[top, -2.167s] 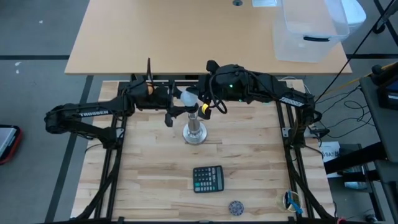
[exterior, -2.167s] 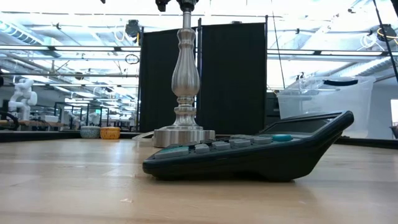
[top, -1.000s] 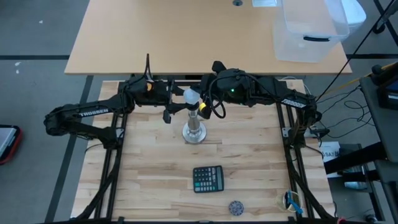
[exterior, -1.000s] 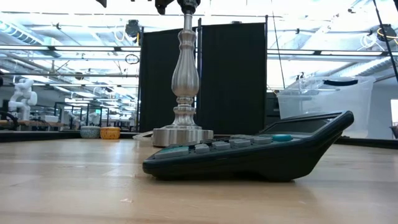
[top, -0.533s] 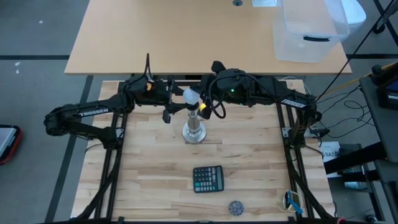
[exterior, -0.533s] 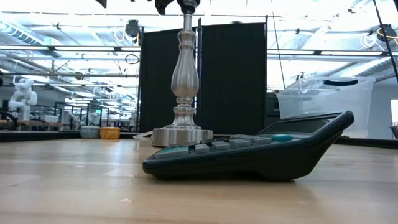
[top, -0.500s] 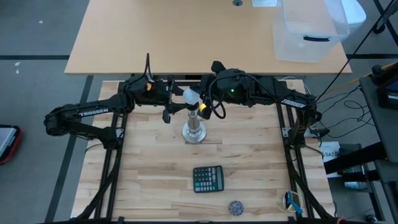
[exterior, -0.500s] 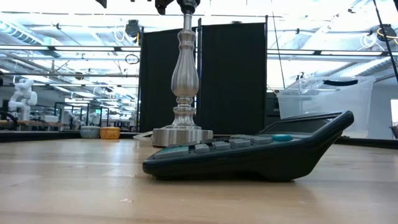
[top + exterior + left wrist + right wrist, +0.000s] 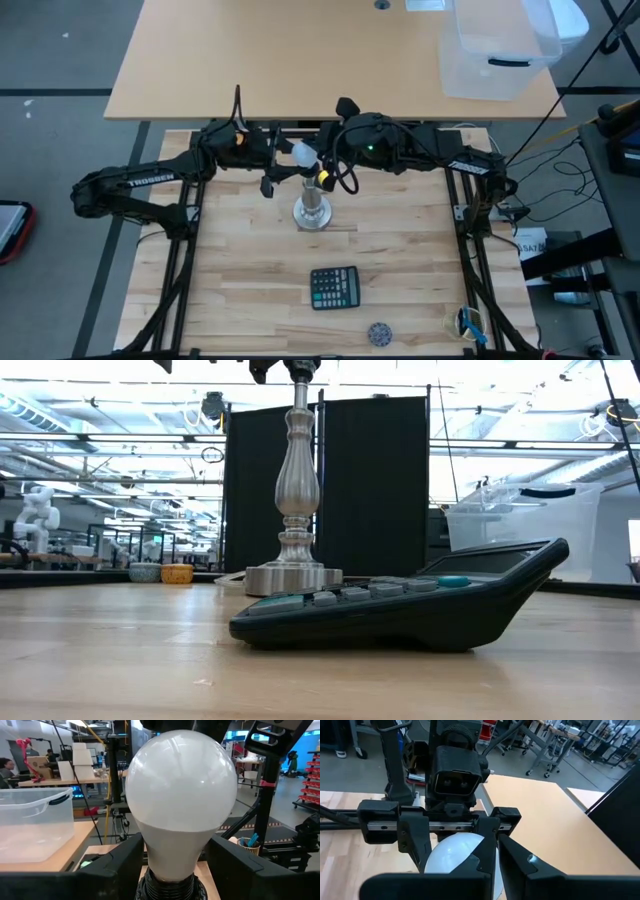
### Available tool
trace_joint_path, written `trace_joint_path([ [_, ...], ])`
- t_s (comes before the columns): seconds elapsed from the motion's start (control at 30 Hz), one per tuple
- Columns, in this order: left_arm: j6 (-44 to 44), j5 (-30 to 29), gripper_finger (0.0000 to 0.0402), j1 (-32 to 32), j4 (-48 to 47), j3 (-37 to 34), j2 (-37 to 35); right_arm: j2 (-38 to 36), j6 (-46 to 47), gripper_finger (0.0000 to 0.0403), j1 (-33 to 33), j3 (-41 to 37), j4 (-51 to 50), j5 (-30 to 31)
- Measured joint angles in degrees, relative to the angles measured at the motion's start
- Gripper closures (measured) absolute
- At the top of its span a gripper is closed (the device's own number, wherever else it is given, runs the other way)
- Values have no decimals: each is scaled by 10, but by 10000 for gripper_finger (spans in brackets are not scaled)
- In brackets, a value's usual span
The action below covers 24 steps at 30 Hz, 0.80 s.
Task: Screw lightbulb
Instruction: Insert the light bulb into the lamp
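Observation:
The frosted white lightbulb (image 9: 180, 785) stands upright with its neck in the dark socket (image 9: 165, 889) on top of the silver stand (image 9: 313, 212), whose round base sits on the table toward its far side. My left gripper (image 9: 298, 169) comes in level from the table's left, shut on that socket. My right gripper (image 9: 497, 859) reaches in from the right and slants down onto the bulb's dome (image 9: 452, 854), its fingers shut. In the low view only the stand (image 9: 297, 490) and the socket's lower part (image 9: 300, 368) show. My left gripper has the stand's dark socket (image 9: 150, 890) between its two fingers (image 9: 122, 865), just under the bulb's neck. The fingers lie level, coming from the table's left, across the upright stand. My right gripper's shut fingertips (image 9: 487, 855) lie on the top of the bulb's dome (image 9: 185, 732), slanting down from the right. The fingers hide the exact spot.
A dark calculator (image 9: 334, 288) lies near the table's middle front, with a small round object (image 9: 378, 332) and a yellow-blue item (image 9: 465, 322) near the front edge. A clear plastic bin (image 9: 497, 50) stands on the tan desk beyond the table.
My right gripper has rolled and tipped a little on top of the bulb while staying in place. The left gripper, the stand and the bulb have kept still.

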Motion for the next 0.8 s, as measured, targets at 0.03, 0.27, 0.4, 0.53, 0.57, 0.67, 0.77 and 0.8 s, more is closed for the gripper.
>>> trace_joint_path([
  [0.03,0,0,191,0,0,0,0,0,-2,386,0,0,5,1],
  [0.27,0,-2,191,0,1,0,0,2,-36,385,0,-1,35,1],
  [0.4,0,-5,191,0,3,0,1,3,-56,385,0,-2,58,-4],
  [0.53,0,-4,191,0,3,0,1,2,-62,384,0,-2,71,1],
  [0.57,0,-4,191,0,2,0,1,2,-65,384,0,-2,74,2],
  [0.67,0,-2,191,0,2,0,1,0,-77,384,0,-2,87,3],
  [0.77,0,1,191,0,2,0,1,-8,-92,384,1,-1,99,5],
  [0.8,0,1,191,0,1,0,1,-13,-97,384,1,-1,100,5],
])
